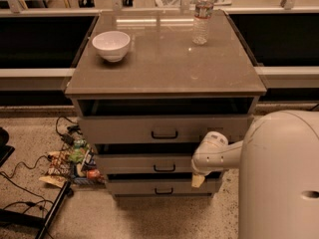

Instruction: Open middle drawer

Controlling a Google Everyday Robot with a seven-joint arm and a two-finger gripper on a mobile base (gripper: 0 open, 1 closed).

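Middle drawer (134, 163) is the second of three in the front of the grey-brown bench (164, 63), under the taller top drawer (124, 129) and over the lowest drawer (134, 187). A dark gap shows above its front. Its small black pull handle (164, 168) sits mid-front and looks like the only sound place to take hold. The front is rigid and should slide straight out toward 6 o'clock. It will likely feel light unless loaded, and its contents are hidden.

The tool (198, 177) hangs at 3 o'clock from the handle, near the right end of the drawer front and low by the seam beneath. Whether it is wide or narrow I cannot tell.

On the bench top, a white bowl (111, 45) stands at 10 o'clock and a water bottle (202, 15) at 1 o'clock. A jerky pull could topple the bottle. On the speckled floor (149, 218), cables (20, 171) and coloured packets (75, 163) lie at 9 o'clock.
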